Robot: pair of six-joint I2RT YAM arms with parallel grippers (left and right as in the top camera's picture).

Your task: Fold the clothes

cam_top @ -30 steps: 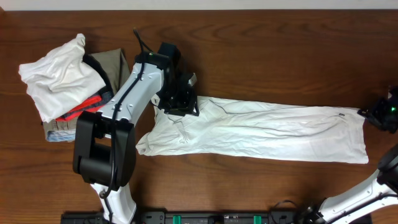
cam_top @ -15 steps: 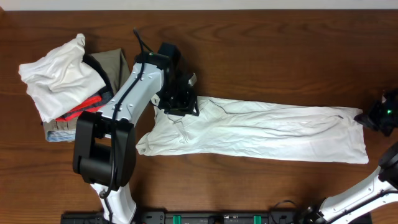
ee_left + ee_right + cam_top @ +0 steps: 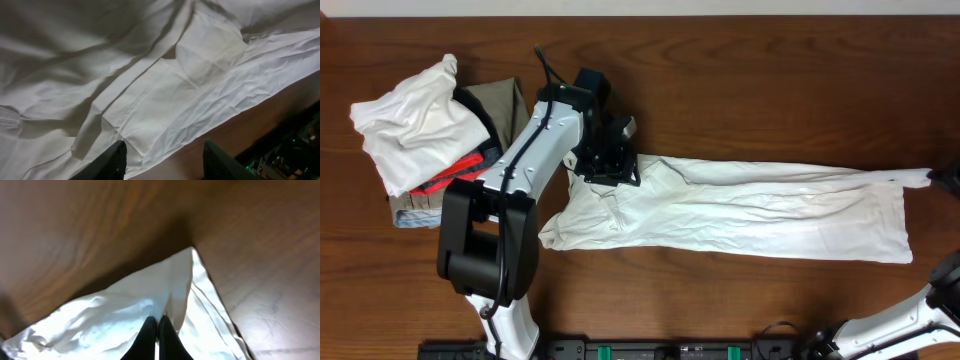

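The clothes, white wrinkly trousers (image 3: pixel 740 208), lie stretched across the table with the waist to the left and the leg ends to the right. My left gripper (image 3: pixel 610 165) hovers over the waist end. In the left wrist view it (image 3: pixel 165 161) stands open, one fingertip (image 3: pixel 114 159) over the cloth (image 3: pixel 165 85), the other over bare wood. My right gripper (image 3: pixel 948 178) sits at the far right edge of the overhead view. In the right wrist view it (image 3: pixel 158 329) is shut on the upper corner of the leg hem (image 3: pixel 150 295), which is pulled out into a point (image 3: pixel 918 175).
A pile of other garments lies at the back left: a crumpled white one (image 3: pixel 410 125), a khaki one (image 3: pixel 507 103) and a red-and-black one (image 3: pixel 455 175). The dark wooden table (image 3: pixel 770 90) shows around the trousers. The left arm's base (image 3: pixel 556 349) stands at the front left.
My right gripper has shut on the hem corner and drawn it to the right, stretching it into a point. The left arm has not moved.
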